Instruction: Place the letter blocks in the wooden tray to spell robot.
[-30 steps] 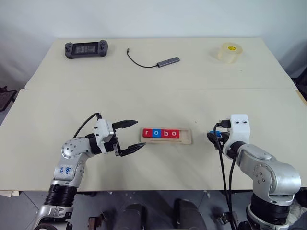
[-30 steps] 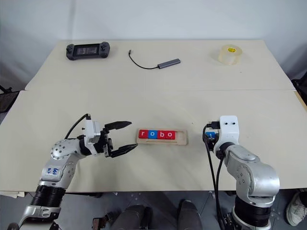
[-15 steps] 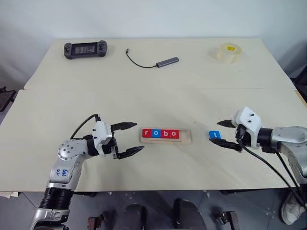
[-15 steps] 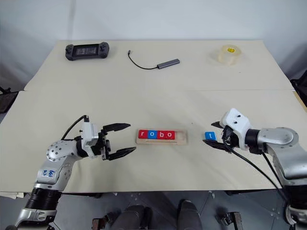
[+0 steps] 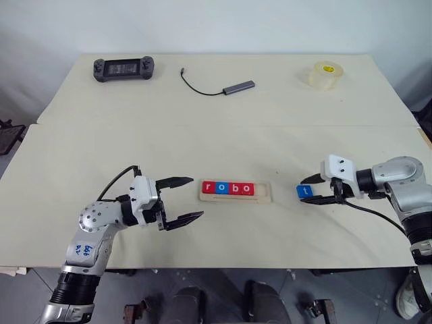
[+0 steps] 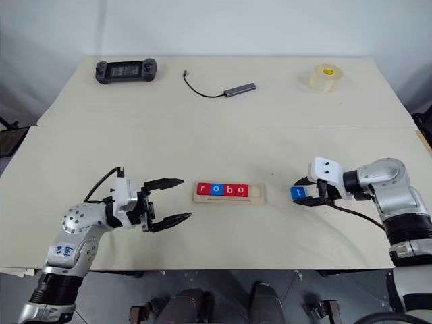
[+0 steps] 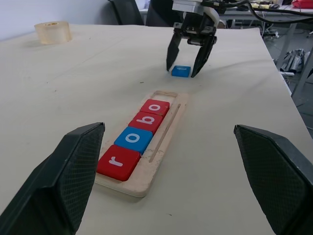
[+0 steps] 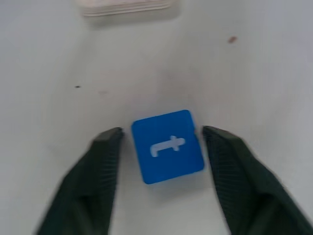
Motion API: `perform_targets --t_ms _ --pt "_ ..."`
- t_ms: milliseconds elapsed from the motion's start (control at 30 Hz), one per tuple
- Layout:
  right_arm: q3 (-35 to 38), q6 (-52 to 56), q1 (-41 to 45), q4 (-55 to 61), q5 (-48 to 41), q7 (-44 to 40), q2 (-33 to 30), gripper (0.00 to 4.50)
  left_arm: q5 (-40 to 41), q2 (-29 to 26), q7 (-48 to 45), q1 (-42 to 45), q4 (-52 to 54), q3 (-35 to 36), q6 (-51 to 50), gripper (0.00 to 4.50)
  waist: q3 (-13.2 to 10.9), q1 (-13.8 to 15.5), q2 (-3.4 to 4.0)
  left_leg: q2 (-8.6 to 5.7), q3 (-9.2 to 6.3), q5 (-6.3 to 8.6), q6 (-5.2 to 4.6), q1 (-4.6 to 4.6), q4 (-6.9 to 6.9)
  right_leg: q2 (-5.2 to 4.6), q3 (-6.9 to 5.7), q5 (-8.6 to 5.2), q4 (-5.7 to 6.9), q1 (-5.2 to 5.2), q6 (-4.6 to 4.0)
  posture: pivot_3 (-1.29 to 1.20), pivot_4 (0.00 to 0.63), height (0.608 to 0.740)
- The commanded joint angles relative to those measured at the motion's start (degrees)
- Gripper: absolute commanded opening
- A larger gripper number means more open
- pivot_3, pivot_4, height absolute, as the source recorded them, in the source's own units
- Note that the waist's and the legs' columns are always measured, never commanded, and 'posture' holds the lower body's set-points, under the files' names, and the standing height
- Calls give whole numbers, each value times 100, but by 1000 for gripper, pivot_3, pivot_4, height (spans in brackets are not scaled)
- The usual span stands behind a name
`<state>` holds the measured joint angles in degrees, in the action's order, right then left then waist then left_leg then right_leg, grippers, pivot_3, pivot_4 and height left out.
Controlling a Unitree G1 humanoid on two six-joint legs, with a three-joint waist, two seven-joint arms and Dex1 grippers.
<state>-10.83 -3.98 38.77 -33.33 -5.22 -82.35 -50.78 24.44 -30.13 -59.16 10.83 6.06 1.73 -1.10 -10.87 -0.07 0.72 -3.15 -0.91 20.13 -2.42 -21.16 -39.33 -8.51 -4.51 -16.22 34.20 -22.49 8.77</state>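
The wooden tray (image 5: 265, 192) lies in the middle of the table near the front. Red r (image 5: 208, 187), blue o (image 5: 221, 187), red b (image 5: 233, 188) and red o (image 5: 246, 188) sit in it in a row, and its right end slot is bare. The blue t block (image 5: 304, 192) lies flat on the table to the right of the tray. My right gripper (image 5: 306, 192) reaches in from the right and straddles it. In the right wrist view the fingers (image 8: 105, 171) flank the t block (image 8: 167, 146) with narrow gaps. My left gripper (image 5: 198, 198) hovers wide open left of the tray, holding nothing.
At the back of the table lie a black game controller (image 5: 122, 67), a grey USB adapter (image 5: 237, 86) with its cable, and a roll of clear tape (image 5: 323, 74). A seam (image 5: 202, 125) runs across the table between them and the tray.
My right arm has swung out to the right and its wrist has turned. Its gripper now comes at the t block from the side, with fingers drawn in around it. The left gripper has stayed put.
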Motion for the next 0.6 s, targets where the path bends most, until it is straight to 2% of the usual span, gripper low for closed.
perform_targets --t_ms 33,167,300,433,600 --pt "14 -158 136 -202 149 -50 49 1457 73 -60 66 -41 220 137 23 4500 0 -1 0 0 1 0 0 0 -2 0 1 0 1 0 0 0 150 740" --pt "80 -113 372 -31 59 -145 146 1461 60 -69 88 -30 197 160 48 4500 0 -5 0 0 1 1 3 0 -3 0 1 0 3 -1 0 0 150 740" --pt "-68 996 551 962 -21 -265 289 1461 31 -61 127 -30 154 180 85 4500 -1 -18 4 5 3 2 7 -3 -2 3 3 0 6 -10 -1 0 150 740" --pt "-287 1973 575 1710 156 103 576 1461 5 -24 182 -39 135 166 116 4500 -1 -3 4 10 0 4 11 -5 -2 6 -1 -1 7 -11 -3 0 150 740" --pt "-440 2322 636 1948 156 314 971 1461 -23 17 260 -20 89 134 182 4500 -1 24 4 0 -6 4 10 -9 -5 1 -2 -1 9 -11 -3 0 150 740"
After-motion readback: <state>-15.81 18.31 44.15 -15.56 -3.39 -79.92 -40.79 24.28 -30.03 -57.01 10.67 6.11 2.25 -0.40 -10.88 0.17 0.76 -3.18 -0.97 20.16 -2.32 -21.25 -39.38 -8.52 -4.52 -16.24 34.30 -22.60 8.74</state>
